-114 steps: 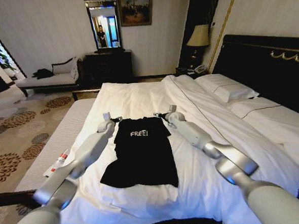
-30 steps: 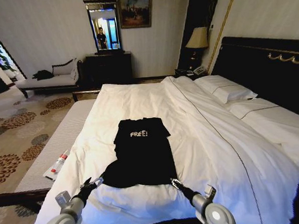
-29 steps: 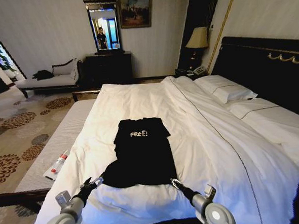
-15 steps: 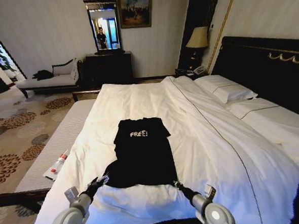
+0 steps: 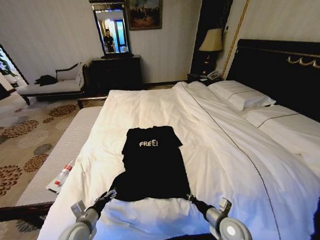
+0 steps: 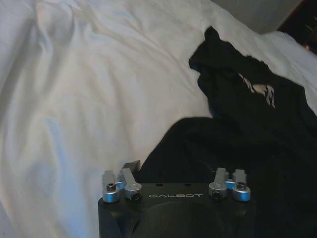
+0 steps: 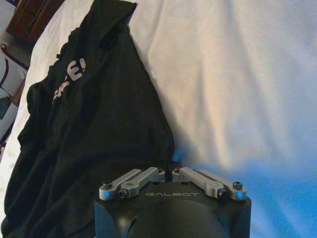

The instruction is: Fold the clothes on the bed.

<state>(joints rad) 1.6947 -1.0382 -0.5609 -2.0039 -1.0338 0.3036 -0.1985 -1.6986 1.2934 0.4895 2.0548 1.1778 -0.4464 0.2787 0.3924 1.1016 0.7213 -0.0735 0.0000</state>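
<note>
One large bed [image 5: 232,148] with white sheets is carrying the black T-shirt [image 5: 152,164], which is lying flat near its foot, lettering up. Both grippers are sitting at the shirt's hem corners: the left gripper [image 5: 107,196] with jaws spread apart over the left corner, the right gripper [image 5: 189,197] with jaws pinched together at the right corner.

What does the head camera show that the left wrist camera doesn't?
Head view adds white pillows, a dark wooden headboard, and the right gripper at the hem of the black short-sleeved "FREE!" T-shirt. Left wrist view adds a close look at the left gripper, jaws spread. Both share that T-shirt, the left gripper and the white bed sheet.
</note>
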